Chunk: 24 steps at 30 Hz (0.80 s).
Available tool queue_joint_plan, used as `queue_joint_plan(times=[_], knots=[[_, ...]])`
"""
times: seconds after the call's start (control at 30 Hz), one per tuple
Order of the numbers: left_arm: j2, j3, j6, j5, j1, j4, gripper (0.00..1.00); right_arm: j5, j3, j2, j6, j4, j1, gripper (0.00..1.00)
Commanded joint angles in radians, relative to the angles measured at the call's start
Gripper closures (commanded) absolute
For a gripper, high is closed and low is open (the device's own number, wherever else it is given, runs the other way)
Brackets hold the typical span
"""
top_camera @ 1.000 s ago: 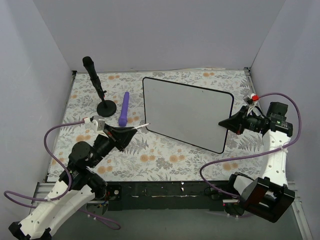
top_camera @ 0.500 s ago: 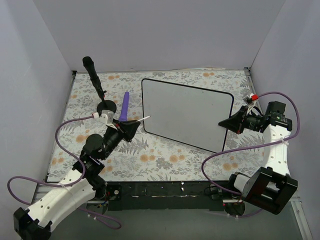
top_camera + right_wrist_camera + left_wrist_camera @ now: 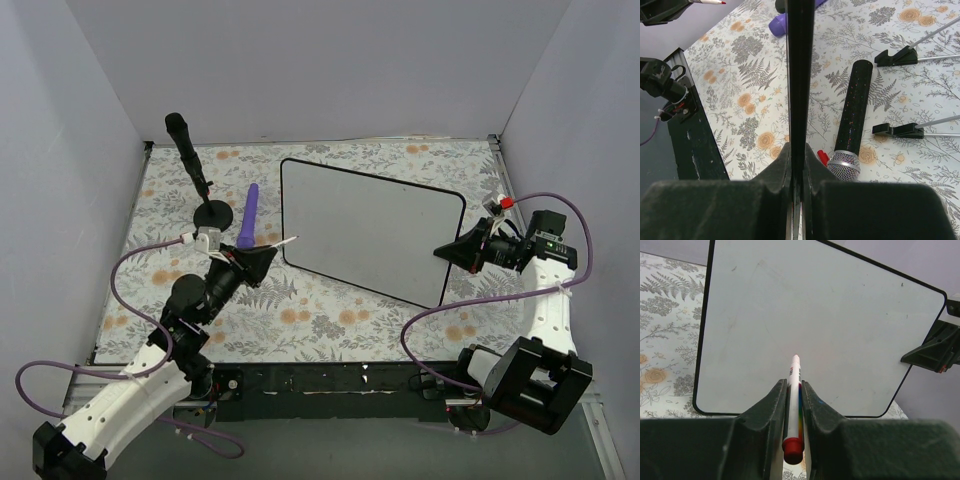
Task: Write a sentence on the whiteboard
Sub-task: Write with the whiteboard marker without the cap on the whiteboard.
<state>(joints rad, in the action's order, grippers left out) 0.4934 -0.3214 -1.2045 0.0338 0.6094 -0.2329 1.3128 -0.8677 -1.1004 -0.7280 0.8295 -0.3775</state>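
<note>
The whiteboard (image 3: 370, 228) is a large glossy white board with a thin black rim, held tilted above the floral table. My right gripper (image 3: 445, 250) is shut on its right edge; in the right wrist view the whiteboard (image 3: 800, 75) runs edge-on between the jaws of the right gripper (image 3: 799, 150). My left gripper (image 3: 268, 250) is shut on a white marker (image 3: 794, 390) with a red end cap. The marker's tip points at the whiteboard (image 3: 815, 315) near its lower left part. No sentence is in view on the board's face.
A black microphone stand (image 3: 192, 162) and a purple object (image 3: 248, 217) stand left of the board. Under the board lie a black glittery microphone (image 3: 852, 125), a red cap (image 3: 823, 157) and two black clips (image 3: 895, 57). Grey walls close in three sides.
My left arm has reached forward, carrying the marker down toward the board's left edge. The right arm has lowered the board slightly.
</note>
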Motion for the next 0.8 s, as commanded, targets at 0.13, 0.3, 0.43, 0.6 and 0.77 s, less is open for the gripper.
queue_joint_plan(times=[0.13,0.3,0.43,0.6,0.77], knots=[[0.027,-0.001,-0.020,-0.086,-0.016,-0.023,1.00,-0.003,-0.005,-0.022,-0.109,-0.010,0.003,0.99],[0.007,0.010,-0.040,-0.066,-0.019,-0.014,1.00,-0.006,0.015,-0.012,-0.120,-0.013,0.002,0.99],[0.022,0.022,-0.064,-0.074,-0.020,-0.031,1.00,-0.012,0.022,-0.010,-0.123,-0.017,0.003,0.99],[0.033,0.031,-0.095,-0.081,-0.031,-0.069,1.00,-0.018,0.030,-0.010,-0.128,-0.020,0.003,0.99],[0.014,0.019,-0.119,-0.077,-0.039,-0.100,1.00,-0.020,0.035,-0.010,-0.128,-0.021,0.002,0.99]])
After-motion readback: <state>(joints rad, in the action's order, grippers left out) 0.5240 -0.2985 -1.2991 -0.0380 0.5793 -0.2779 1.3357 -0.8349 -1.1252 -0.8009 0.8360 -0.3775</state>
